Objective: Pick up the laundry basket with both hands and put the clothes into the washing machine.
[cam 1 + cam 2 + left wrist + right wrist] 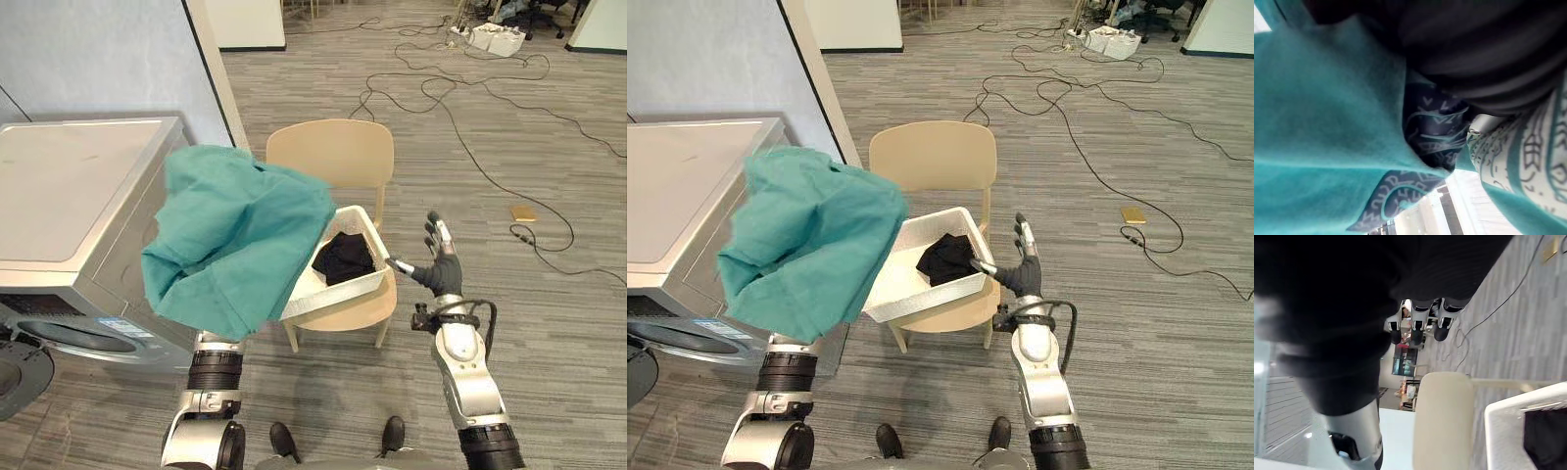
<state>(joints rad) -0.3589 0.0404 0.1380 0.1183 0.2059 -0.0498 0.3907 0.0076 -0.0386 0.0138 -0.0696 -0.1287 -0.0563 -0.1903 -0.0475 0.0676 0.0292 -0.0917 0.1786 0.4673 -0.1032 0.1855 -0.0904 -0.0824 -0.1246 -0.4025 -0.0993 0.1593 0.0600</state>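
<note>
A large teal cloth hangs raised between the washing machine and the white laundry basket. It is draped over my left hand, whose dark cover shows against the cloth; its fingers are buried in the folds. The basket sits tilted on a beige chair, with a black garment inside. My right hand is open beside the basket's right corner, fingers straight and thumb reaching toward the rim, holding nothing.
The grey washing machine's round door hangs open at the lower left. Black cables trail over the floor to a power strip at the back. A small tan object lies on the floor to the right.
</note>
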